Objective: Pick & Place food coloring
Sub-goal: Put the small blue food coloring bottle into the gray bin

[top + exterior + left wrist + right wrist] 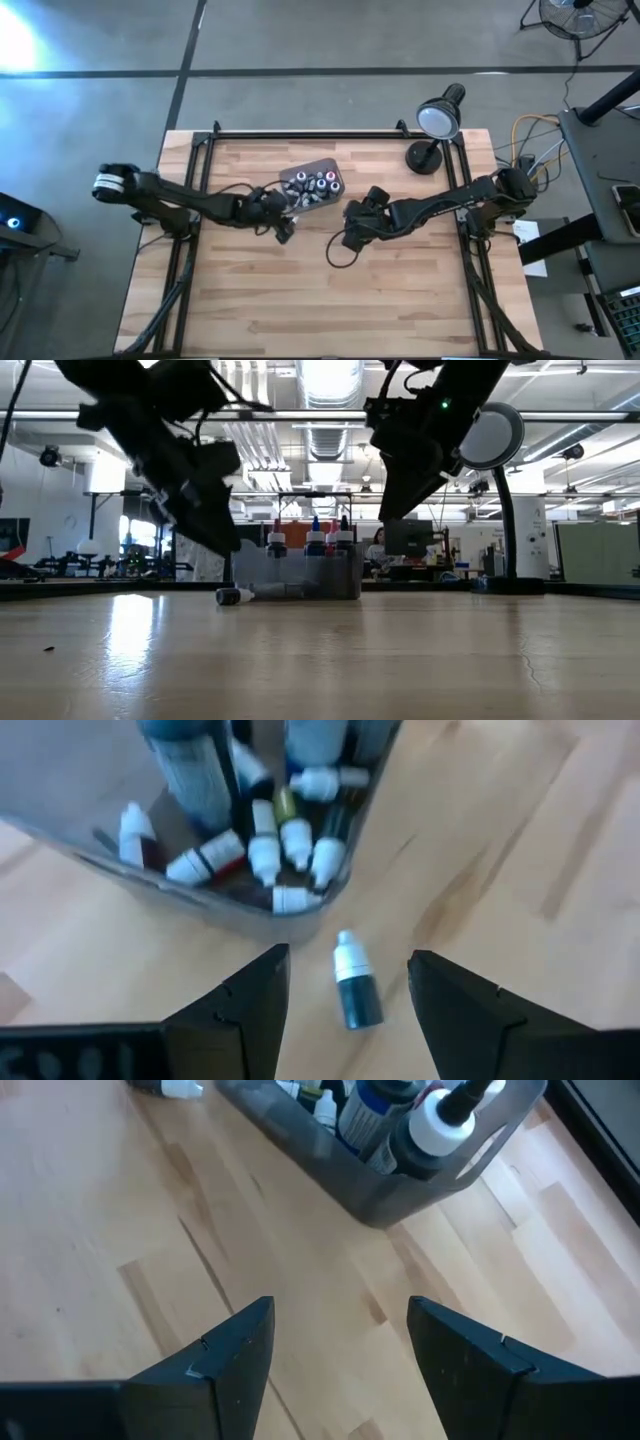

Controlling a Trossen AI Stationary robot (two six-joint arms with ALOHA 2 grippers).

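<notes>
High view, tub: a grey square tub (pixel 312 184) stands on the wooden table (pixel 400 300), toward its far middle, packed with small food coloring bottles (pixel 316 185).
High view, left gripper: the left gripper (pixel 283 226) sits at the tub's near left corner, just beside it; a loose bottle under it cannot be made out from here.
High view, right gripper: the right gripper (pixel 352 222) hangs to the right of the tub, near it but apart.
High view, lamp: a black desk lamp (pixel 437 122) stands at the far right of the table.
Low view, loose bottle: one loose bottle (pixel 235 595) lies on its side on the table, just left of the tub (pixel 300 575), with upright bottles showing above the tub's rim.
Low view, arms: both arms hang above the table, clear of its surface.
Left wrist view, fingers: the left gripper (pixel 347 1005) is partly open and empty.
Left wrist view, loose bottle: the loose bottle (pixel 355 982), dark body and white cap, lies flat between the two fingers, cap toward the tub (pixel 250 905), touching neither finger.
Left wrist view, tub contents: many bottles (pixel 265 845) lie jumbled in the tub.
Right wrist view, fingers: the right gripper (pixel 340 1345) is partly open over bare wood, holding nothing.
Right wrist view, tub: the tub (pixel 380 1170) lies ahead of the fingers, well clear, with the loose bottle (pixel 168 1087) beyond its corner.
</notes>
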